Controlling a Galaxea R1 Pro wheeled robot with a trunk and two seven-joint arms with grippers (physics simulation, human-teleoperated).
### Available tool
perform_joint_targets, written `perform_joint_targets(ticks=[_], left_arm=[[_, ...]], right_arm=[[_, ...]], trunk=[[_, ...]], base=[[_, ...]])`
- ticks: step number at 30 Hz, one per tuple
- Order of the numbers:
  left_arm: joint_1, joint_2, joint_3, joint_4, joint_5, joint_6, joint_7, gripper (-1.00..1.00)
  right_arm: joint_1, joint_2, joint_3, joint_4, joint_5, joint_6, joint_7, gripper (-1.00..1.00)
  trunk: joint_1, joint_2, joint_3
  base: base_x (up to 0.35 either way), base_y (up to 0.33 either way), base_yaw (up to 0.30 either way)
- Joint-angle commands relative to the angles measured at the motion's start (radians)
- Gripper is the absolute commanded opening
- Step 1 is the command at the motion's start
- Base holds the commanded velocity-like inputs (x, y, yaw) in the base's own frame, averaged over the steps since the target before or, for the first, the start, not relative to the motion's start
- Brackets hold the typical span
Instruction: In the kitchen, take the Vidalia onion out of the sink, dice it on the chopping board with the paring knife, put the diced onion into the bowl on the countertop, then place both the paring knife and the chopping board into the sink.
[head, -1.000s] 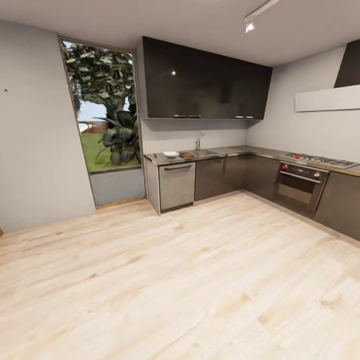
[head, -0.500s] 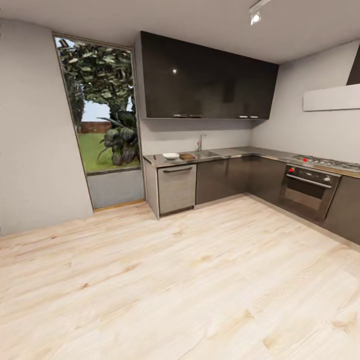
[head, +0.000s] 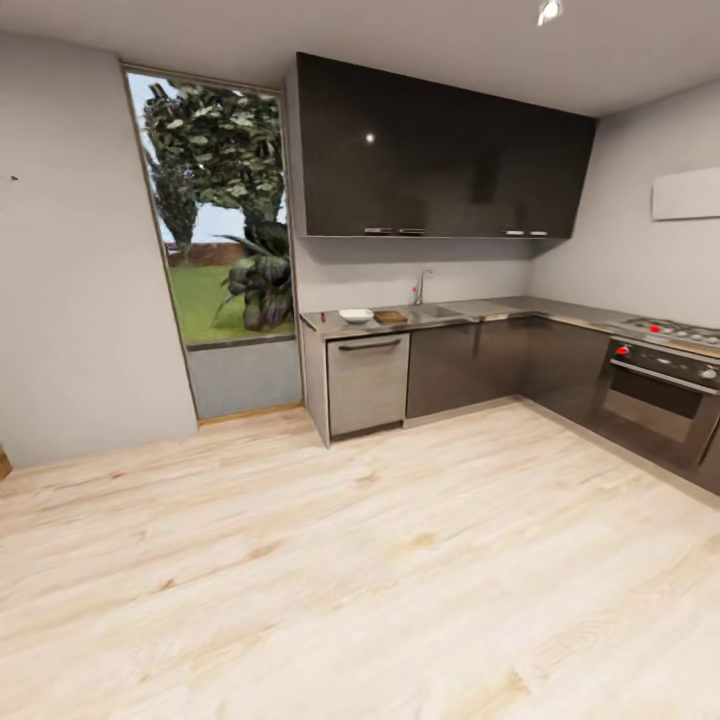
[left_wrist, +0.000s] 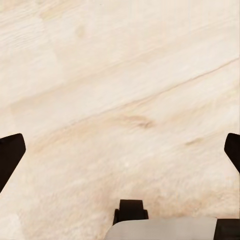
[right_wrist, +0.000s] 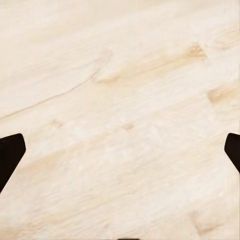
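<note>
1. Approach step, nothing grasped yet: robot stands well apart from the countertop (head: 480, 311).
2. Centre frame: bowl (head: 355, 315) beside chopping board (head: 390, 317), sink (head: 437, 311) just right.
3. Left gripper (left_wrist: 120, 150) and right gripper (right_wrist: 120, 150) both spread, empty, over the floor (head: 360, 560).
4. Next: drive closer to the sink.

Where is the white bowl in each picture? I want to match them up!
Head view: the bowl sits far off on the countertop, left of the chopping board and the sink.
Left wrist view: not in it; wooden floor below open jaws.
Right wrist view: not in it; floor again, jaws open.
Shared landmark: the pale wooden floor.
</note>
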Motion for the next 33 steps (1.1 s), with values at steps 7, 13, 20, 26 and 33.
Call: perform_joint_targets(ticks=[7, 13, 20, 26, 33], left_arm=[[0.0, -0.001, 0.001, 0.008, -0.001, -0.001, 0.0, 1.0], [0.0, -0.004, 0.0, 0.012, -0.001, -0.001, 0.0, 1.0], [0.0, -0.005, -0.001, 0.013, -0.003, -0.001, 0.0, 1.0], [0.0, -0.005, -0.001, 0.013, -0.004, -0.001, 0.0, 1.0], [0.0, -0.005, -0.001, 0.013, -0.004, -0.001, 0.0, 1.0]], right_arm=[[0.0, 0.0, 0.0, 0.001, -0.001, -0.003, -0.001, 1.0], [0.0, -0.001, 0.0, 0.001, -0.001, -0.003, -0.001, 1.0], [0.0, -0.001, -0.001, 0.0, -0.002, -0.003, -0.001, 1.0], [0.0, -0.001, -0.001, 0.0, -0.002, -0.003, -0.001, 1.0], [0.0, -0.001, -0.001, 0.0, -0.002, -0.003, -0.001, 1.0]], trunk=[[0.001, 0.0, -0.001], [0.001, 0.0, -0.001], [0.001, 0.0, -0.001], [0.001, 0.0, -0.001], [0.001, 0.0, -0.001]], base=[[0.305, -0.164, 0.147], [0.302, -0.169, 0.108], [0.298, -0.179, 0.099], [0.294, -0.185, 0.098], [0.286, -0.205, 0.098]])
